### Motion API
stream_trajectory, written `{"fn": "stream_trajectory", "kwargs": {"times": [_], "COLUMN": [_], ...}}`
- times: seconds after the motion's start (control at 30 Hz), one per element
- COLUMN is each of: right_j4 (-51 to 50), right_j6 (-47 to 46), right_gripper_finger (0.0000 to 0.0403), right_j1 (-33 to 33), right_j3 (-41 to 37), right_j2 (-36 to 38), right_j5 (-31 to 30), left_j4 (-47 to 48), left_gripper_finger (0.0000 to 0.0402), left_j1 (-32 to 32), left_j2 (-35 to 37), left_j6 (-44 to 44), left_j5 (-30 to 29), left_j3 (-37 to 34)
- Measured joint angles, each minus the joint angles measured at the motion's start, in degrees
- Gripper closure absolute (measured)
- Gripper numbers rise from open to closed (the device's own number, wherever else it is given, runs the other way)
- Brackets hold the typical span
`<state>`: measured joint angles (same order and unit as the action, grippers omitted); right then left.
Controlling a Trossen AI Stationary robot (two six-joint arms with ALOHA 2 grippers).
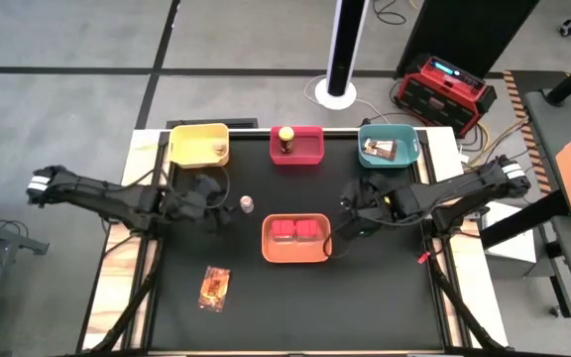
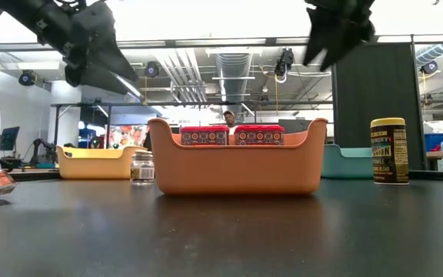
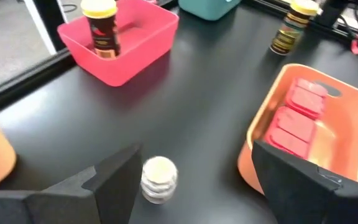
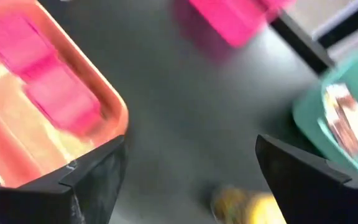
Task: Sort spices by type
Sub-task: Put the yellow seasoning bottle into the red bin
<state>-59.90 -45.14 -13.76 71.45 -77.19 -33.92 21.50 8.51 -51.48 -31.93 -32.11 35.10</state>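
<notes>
My left gripper (image 1: 228, 205) hovers open above the table, just left of a grey-topped clear shaker (image 1: 247, 204) that stands upright ahead of its fingers (image 3: 159, 179). My right gripper (image 1: 350, 213) is open and raised right of the orange tray (image 1: 296, 256), which holds two red tubs (image 3: 294, 118). One yellow-lidded jar (image 2: 389, 150) stands on the table below the right gripper, blurred between its fingers (image 4: 241, 205). Another jar (image 1: 286, 139) stands in the red tray (image 1: 310, 151). One packet (image 1: 214, 288) lies flat near the front, and another (image 1: 377, 149) in the teal tray (image 1: 404, 149).
The yellow tray (image 1: 194, 142) sits at the far left with a small item (image 1: 222, 151) in its corner. Yellow, red and teal trays line the far edge. The black mat has free room at the front right and between the trays. A red device (image 1: 444, 89) stands on the floor beyond.
</notes>
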Motion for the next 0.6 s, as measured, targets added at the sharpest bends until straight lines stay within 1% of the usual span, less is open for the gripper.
{"fn": "stream_trajectory", "kwargs": {"times": [0.13,0.3,0.4,0.6], "right_j4": [-11.7,-24.0,-27.6,-27.9], "right_j6": [-7.0,-11.8,-12.4,-8.9], "right_gripper_finger": [0.0052,0.0044,0.0044,0.0044], "right_j1": [0.3,2.7,5.6,14.6], "right_j3": [1.3,2.4,2.3,1.5], "right_j2": [0.6,2.2,4.2,7.2], "right_j5": [4.5,11.5,15.1,20.0], "left_j4": [-0.1,-0.1,-0.1,-0.4], "left_gripper_finger": [0.0118,0.0118,0.0118,0.0118], "left_j1": [1.3,1.3,1.3,1.3], "left_j2": [-0.8,-1.8,-2.6,-3.8], "left_j6": [-0.4,-0.4,-0.4,-0.2], "left_j5": [0.0,-1.8,-3.5,-4.0], "left_j3": [0.5,0.7,0.7,0.7]}}
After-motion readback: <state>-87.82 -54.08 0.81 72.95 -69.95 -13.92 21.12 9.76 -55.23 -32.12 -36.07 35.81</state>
